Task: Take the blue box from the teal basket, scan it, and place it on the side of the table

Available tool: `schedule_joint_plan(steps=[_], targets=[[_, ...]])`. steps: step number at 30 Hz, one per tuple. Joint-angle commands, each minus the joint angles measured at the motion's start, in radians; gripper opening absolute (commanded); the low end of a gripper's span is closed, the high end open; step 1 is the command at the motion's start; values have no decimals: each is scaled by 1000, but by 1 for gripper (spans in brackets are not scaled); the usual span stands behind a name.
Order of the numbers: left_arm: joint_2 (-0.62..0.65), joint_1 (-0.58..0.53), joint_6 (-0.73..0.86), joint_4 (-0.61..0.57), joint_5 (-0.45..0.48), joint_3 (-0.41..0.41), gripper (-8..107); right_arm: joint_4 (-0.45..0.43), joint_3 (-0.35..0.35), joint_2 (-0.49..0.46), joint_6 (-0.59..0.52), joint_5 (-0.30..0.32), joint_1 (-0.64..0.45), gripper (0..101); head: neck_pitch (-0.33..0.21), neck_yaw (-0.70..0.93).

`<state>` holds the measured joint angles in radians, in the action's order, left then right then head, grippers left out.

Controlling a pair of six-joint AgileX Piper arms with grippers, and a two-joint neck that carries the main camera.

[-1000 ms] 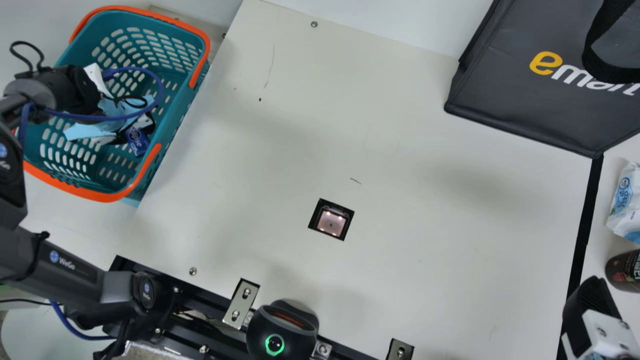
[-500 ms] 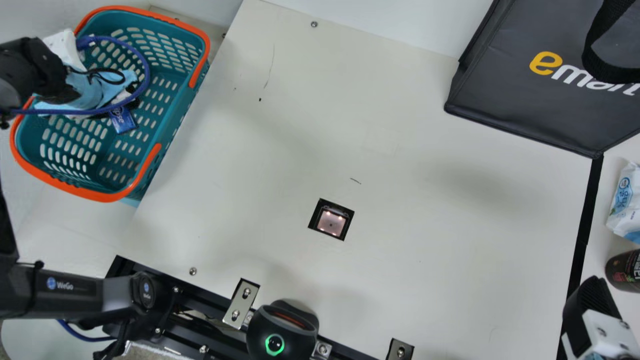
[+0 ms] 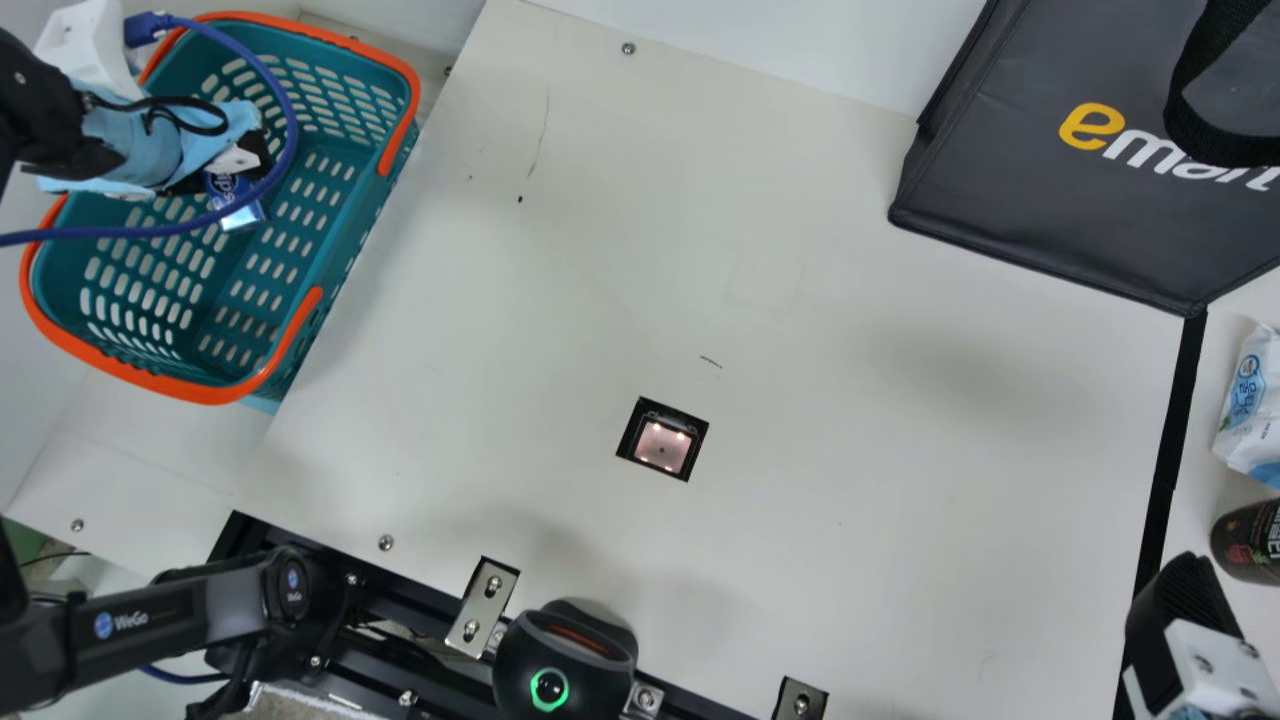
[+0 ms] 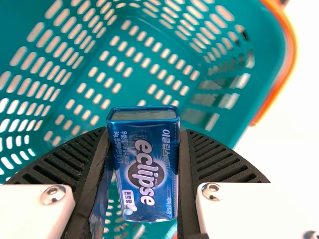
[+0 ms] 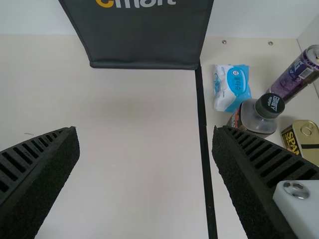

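Box (image 3: 242, 217) is shifting toward the far rim of the basket (image 3: 352, 235), your left gripper (image 3: 226, 176) pinching it; your right gripper (image 3: 1182, 600) is sitting spread; counter (image 3: 850, 420) is stretching toward the bag (image 3: 1050, 220).

The main view looks down from above, sharing basket (image 3: 150, 380) with close left wrist, bag (image 3: 1010, 185) with farther right.

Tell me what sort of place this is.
Probably a mock store checkout: a shopping basket, a lit scanner window set in the table, and a dark shopping bag.
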<state>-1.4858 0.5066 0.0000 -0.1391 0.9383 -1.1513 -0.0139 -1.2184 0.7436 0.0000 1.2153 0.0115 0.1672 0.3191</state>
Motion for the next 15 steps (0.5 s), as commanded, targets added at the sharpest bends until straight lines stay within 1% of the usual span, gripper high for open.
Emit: schedule_joint_plan(steps=[1, 6, 15], targets=[[24, -24, -2, -4, 16, 0, -8, 0, 0, 0, 0, 0, 0, 95, -29, 2], [78, -98, -14, -8, 46, 14, -8, 0, 0, 0, 0, 0, 0, 95, -29, 2], [155, -267, -67, 3, 82, 54, -8, 0, 0, 0, 0, 0, 0, 95, -29, 2]])
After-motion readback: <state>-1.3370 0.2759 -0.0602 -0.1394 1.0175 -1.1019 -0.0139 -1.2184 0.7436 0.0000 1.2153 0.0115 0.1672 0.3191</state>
